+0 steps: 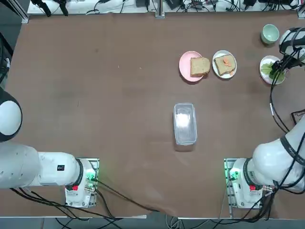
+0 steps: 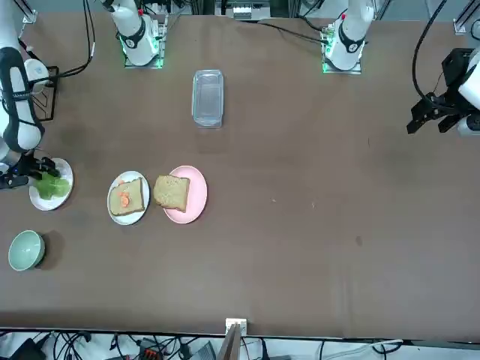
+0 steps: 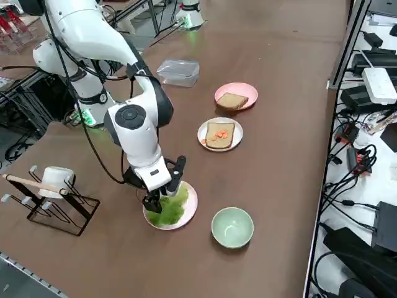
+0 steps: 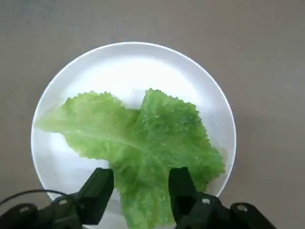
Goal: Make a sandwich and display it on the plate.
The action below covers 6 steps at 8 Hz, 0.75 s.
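Bread: one slice (image 1: 220, 69) with orange bits on its white plate (image 1: 214, 67); the other slice (image 1: 200, 63) on the pink plate (image 1: 186, 58) at its 9 o'clock, from overhead.
Lettuce: on another white plate (image 4: 128, 57), at the filled slice's 3 o'clock.
My fingers (image 4: 177, 183): spread, one either side of the leaf's narrow part, nothing pinched.
Pick: I judge I should center, dip near the plate, close softly without scraping, then lift straight so the leaf won't tear.
My arm (image 3: 138, 118): bent, reaching down over the lettuce.

Smooth, glossy white plate (image 4: 81, 176), crinkled lettuce (image 4: 143, 138)
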Available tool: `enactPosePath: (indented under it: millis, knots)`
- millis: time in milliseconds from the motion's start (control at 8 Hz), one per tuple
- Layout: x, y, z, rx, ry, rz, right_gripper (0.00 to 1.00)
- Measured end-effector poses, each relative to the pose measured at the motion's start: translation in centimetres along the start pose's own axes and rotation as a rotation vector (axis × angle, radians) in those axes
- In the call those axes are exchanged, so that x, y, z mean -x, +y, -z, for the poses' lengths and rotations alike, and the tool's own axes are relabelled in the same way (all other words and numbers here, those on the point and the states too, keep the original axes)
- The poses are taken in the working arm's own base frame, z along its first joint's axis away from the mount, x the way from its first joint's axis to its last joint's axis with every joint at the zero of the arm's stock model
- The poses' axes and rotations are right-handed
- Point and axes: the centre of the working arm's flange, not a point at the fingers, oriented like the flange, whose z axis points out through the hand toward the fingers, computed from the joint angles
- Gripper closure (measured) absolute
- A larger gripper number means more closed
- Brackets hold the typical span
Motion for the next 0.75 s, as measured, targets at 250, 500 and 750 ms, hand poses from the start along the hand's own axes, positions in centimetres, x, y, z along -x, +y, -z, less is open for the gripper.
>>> enactPosePath:
  millis: [250, 500, 750]
  knots:
    - [0.2, -0.02, -1.08, -0.002, -0.011, -0.001, 0.37]
    - [0.26, 0.05, -1.27, 0.006, -0.02, 0.011, 0.52]
    - [0.12, 0.59, -0.64, 0.025, -0.017, 0.023, 0.89]
